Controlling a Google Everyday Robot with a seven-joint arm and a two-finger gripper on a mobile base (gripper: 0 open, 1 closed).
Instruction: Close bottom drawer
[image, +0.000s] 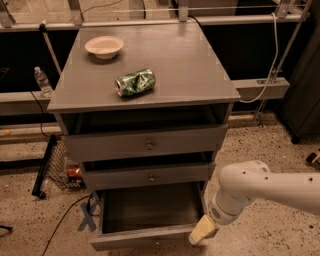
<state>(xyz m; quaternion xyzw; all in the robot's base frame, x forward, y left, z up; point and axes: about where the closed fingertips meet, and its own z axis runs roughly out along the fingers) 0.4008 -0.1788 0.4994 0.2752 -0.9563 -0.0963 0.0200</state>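
While wide open and holding nothing, set low by the gripper (196, 239) at the right front corner of the bottom drawer (140, 241), touching it or just short of it, hard to tell which. Left open that way, by the look of it, to serve as a blunt pushing pad rather than a clamp, with nothing here to grasp. Carried in from the right on a white arm (260, 187) bent down near floor height.

Left of the fingers (205, 227), pulled well out from the grey cabinet (225, 116) and showing a bare dark inside: that lowest drawer, still open, the closing not yet done. Above and left of the fingers, the middle drawer (150, 177) out only slightly, and higher again the top drawer (147, 145) much the same. Far above the fingers on the worktop (190, 75), a crushed green can (135, 82) and a pale bowl (104, 46), well apart from any push.

Likely next: a straight press back toward the cabinet. Risk in shoving at one corner: skewing the drawer and jamming it; probably safer nearer the middle of the front.
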